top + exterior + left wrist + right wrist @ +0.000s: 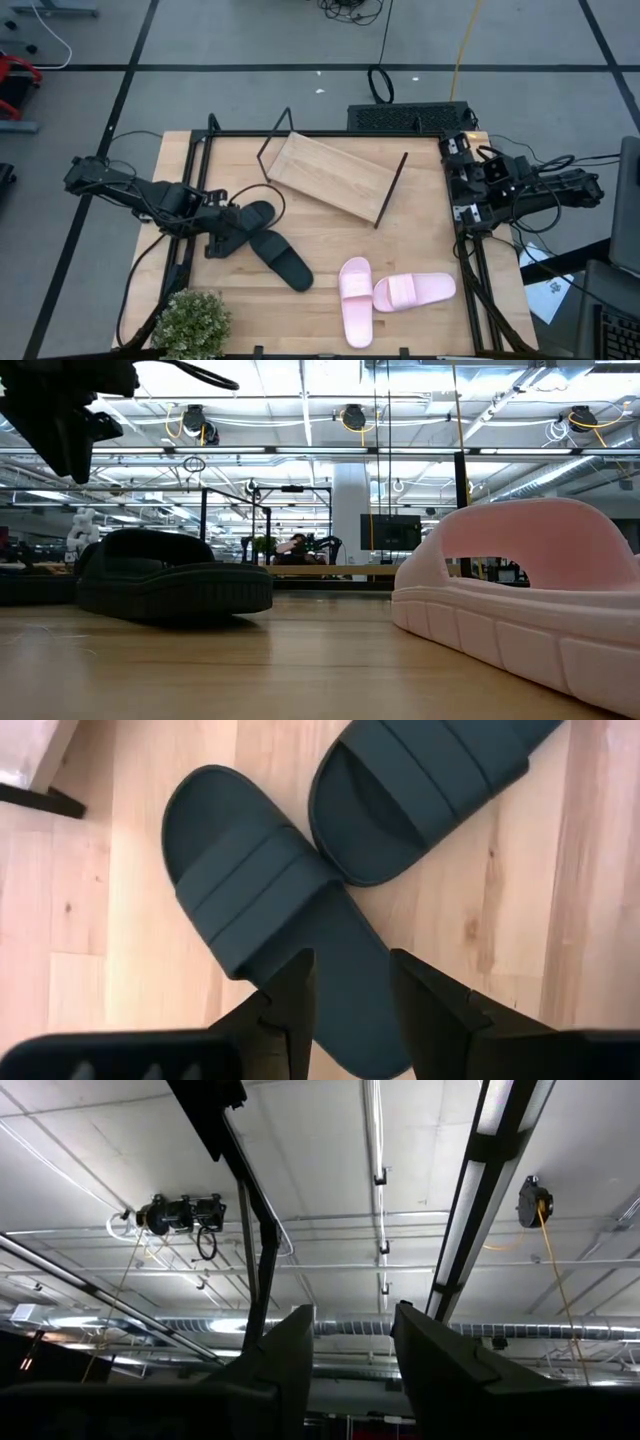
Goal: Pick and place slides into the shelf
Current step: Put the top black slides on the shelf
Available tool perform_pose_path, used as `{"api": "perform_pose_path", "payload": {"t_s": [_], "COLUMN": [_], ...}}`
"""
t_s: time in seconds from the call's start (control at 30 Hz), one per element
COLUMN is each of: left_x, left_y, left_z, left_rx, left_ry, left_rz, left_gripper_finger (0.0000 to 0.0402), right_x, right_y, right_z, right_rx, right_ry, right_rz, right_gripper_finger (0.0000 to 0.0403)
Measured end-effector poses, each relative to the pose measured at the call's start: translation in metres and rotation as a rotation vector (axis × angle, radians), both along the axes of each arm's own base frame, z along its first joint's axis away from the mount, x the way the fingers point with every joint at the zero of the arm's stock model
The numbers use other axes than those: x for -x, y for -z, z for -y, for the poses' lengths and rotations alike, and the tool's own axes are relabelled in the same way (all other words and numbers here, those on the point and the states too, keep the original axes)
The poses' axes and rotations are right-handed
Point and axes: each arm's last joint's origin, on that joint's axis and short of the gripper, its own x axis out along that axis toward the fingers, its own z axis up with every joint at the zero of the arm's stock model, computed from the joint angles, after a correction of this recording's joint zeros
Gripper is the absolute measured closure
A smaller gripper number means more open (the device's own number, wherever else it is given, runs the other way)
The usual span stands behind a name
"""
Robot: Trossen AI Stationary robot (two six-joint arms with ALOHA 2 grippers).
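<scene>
Two black slides lie sole down on the tabletop's left half, one [257,214] [250,890] under my left gripper, the other [283,260] [420,790] with one end against it. The pink pair [355,300] [414,291] lies near the front edge, and one pink slide [530,590] looms close in the low view. The shelf [335,177] stands slanted at the far middle. My left gripper [230,230] [352,982] is open and hovers above the black slide's heel end, raised off the table [60,410]. My right gripper [462,185] [352,1330] is open, parked at the right edge and pointing upward.
A small potted plant [190,322] stands at the near left corner. A black metal frame [190,170] runs along the table's sides, and cables trail from the left arm. Bare wood [330,240] lies between the shelf and the slides.
</scene>
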Motion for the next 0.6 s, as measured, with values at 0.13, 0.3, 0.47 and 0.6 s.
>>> {"api": "perform_pose_path", "payload": {"t_s": [0.13, 0.3, 0.47, 0.6], "left_x": [0.0, 0.0013, -0.001, -0.0056], "left_y": [0.0, -0.0002, 0.0019, 0.0073], "left_z": [0.0, -0.0003, 0.0025, 0.0074], "left_rx": [-0.008, -0.164, -0.243, -0.245], "left_ry": [0.026, 0.13, 0.22, 0.264], "left_rz": [-0.001, 0.007, -0.006, -0.044], "left_gripper_finger": [0.0277, 0.0277, 0.0277, 0.0277], "right_x": [-0.0004, -0.0002, -0.0002, -0.0002], "right_y": [0.0003, 0.0002, 0.0002, 0.0002], "right_z": [0.0, 0.0, -0.0001, -0.0001], "right_rx": [0.0, 0.0, 0.003, 0.003], "right_ry": [0.0, -0.001, -0.002, -0.003], "right_rz": [-0.004, -0.003, -0.003, -0.003], "right_gripper_finger": [0.0273, 0.0273, 0.0273, 0.0273]}}
